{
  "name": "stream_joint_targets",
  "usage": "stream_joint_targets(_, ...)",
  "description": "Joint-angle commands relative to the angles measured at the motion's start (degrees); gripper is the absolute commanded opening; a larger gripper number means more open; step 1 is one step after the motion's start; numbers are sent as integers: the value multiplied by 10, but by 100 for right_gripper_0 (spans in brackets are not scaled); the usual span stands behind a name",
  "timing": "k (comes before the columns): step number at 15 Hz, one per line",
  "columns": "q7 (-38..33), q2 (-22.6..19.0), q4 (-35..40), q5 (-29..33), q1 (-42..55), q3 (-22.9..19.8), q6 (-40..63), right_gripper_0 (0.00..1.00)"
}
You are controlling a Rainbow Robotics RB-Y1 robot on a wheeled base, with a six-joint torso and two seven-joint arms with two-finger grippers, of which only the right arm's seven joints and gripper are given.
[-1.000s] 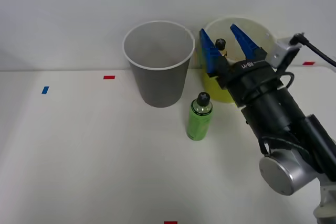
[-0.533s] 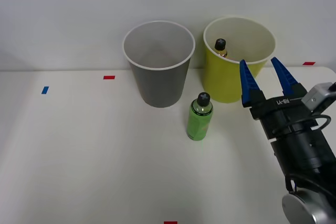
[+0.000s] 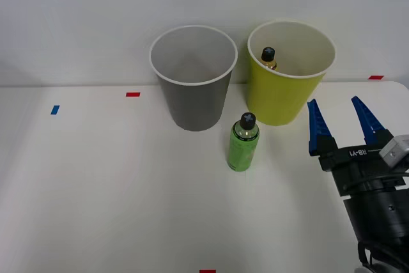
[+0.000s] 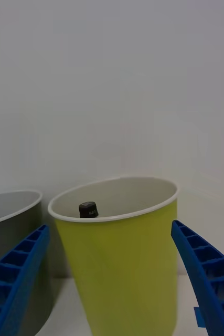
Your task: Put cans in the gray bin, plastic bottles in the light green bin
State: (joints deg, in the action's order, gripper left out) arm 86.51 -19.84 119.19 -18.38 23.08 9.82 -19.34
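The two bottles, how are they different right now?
The green bottle stands on the table in front of the bins; the amber-necked bottle sits inside the light green bin. The green bottle shows in full, while only the other's cap and neck show above the rim. Both have black caps.

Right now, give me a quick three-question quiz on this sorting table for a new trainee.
1. True or false: the green bottle stands on the table.
2. Which bin holds a black-capped bottle? A gray bin B light green bin
3. Fill in: the right gripper is ____ and holds nothing.

Key: 1 true; 2 B; 3 open.
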Motion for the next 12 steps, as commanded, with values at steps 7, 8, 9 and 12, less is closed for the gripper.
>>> stream_joint_targets(7, 2, 31, 0, 125, 116, -16, -32, 79)
stream_joint_targets(8, -3, 36, 0, 143, 133, -20, -32, 78)
stream_joint_targets(9, -9, 38, 0, 155, 147, -23, -34, 78)
stream_joint_targets(12, -101, 38, -1, 205, 181, -28, -46, 79)
